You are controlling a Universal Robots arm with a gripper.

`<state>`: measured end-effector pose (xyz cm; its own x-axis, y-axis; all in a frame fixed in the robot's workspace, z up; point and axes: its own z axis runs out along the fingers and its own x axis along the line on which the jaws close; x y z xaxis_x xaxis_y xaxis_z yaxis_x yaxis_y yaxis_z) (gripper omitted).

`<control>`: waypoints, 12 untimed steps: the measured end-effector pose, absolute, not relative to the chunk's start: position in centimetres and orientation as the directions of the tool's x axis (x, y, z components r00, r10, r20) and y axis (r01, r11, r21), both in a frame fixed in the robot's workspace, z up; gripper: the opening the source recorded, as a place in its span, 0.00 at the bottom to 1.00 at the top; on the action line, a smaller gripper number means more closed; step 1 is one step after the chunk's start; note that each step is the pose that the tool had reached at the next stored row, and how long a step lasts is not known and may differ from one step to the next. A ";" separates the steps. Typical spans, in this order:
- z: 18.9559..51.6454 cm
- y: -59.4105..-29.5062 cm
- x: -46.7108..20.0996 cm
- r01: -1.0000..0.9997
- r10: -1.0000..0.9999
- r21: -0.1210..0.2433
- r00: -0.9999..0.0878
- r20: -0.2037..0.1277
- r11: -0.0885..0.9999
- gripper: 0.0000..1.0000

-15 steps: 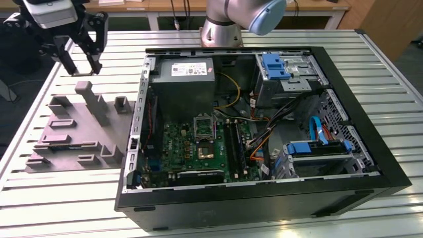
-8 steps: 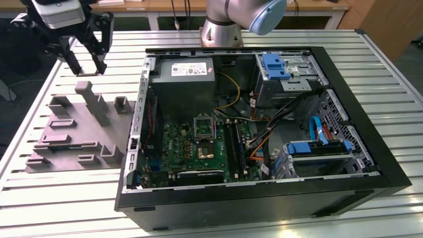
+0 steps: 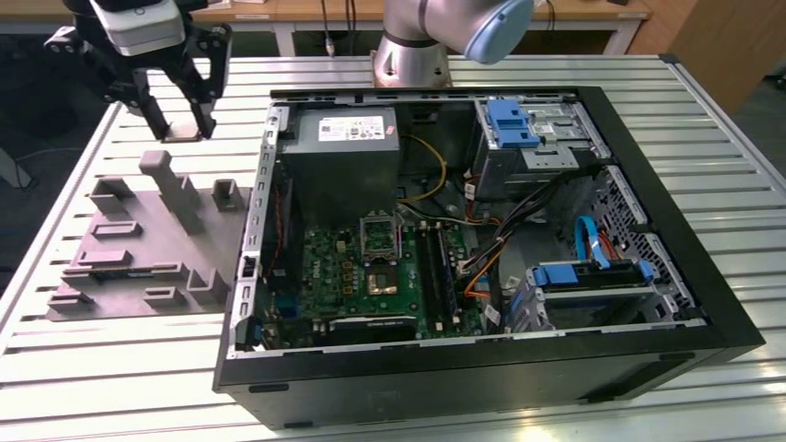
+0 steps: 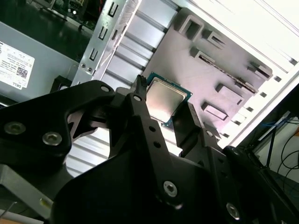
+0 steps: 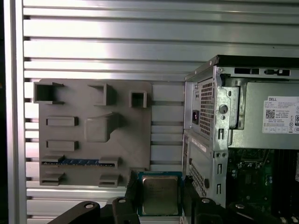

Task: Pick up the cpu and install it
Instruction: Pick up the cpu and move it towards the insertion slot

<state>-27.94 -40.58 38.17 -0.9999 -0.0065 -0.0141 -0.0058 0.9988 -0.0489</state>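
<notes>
Exterior view first: the robot arm [image 3: 430,37] reaches in from the far edge of the pale slatted counter [image 3: 123,368]. Its black jaws hang at the far end of the exterior view's left, just beyond the far edge of the grey moulded tray [image 3: 135,249]. That tray lies flat on the counter, just beside the open computer case [image 3: 687,304], which takes up the middle and the exterior view's right.

In both wrist views the jaws are closed in on the cpu [image 5: 160,195] [image 4: 166,100]. They pinch the small square chip by two opposite edges, its silvery metal top facing the cameras and a thin green rim showing around it. The chip is clear of the tray, with the tray's edge and the counter slats visible behind it. In the first wrist view a blue strip [image 5: 74,162] sits in one of the tray's slots.

Inside the case, the grey power supply [image 3: 344,157] with its white label sits at the far side. Nearer lies the green motherboard [image 3: 356,276], with its silver-framed socket [image 3: 381,241] well apart from the jaws. Blue drive brackets [image 3: 510,124] stand toward the exterior view's right.
</notes>
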 end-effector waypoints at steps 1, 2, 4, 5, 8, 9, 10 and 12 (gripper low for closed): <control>38.1 -40.6 -27.8 -0.006 -0.007 -0.049 -1.000 -0.014 0.999 0.47; 38.1 -40.6 -27.6 -0.006 -0.007 -0.049 -1.000 -0.014 0.999 0.47; 38.1 -40.6 -27.6 -0.006 -0.006 -0.049 -1.000 -0.014 0.999 0.47; 38.1 -40.6 -27.6 -0.006 -0.006 -0.049 -1.000 -0.014 0.999 0.47; 38.1 -40.6 -27.5 -0.006 -0.006 -0.049 -1.000 -0.014 0.999 0.47; 38.1 -40.6 -27.5 -0.006 -0.006 -0.049 -1.000 -0.014 0.999 0.47; 38.1 -40.6 -27.5 -0.006 -0.007 -0.049 -1.000 -0.014 0.999 0.47; 38.1 -40.6 -27.3 -0.006 -0.007 -0.049 -1.000 -0.014 0.999 0.47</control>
<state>-27.35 -40.58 38.13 -0.9999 -0.0066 -0.0141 -0.0059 0.9988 -0.0489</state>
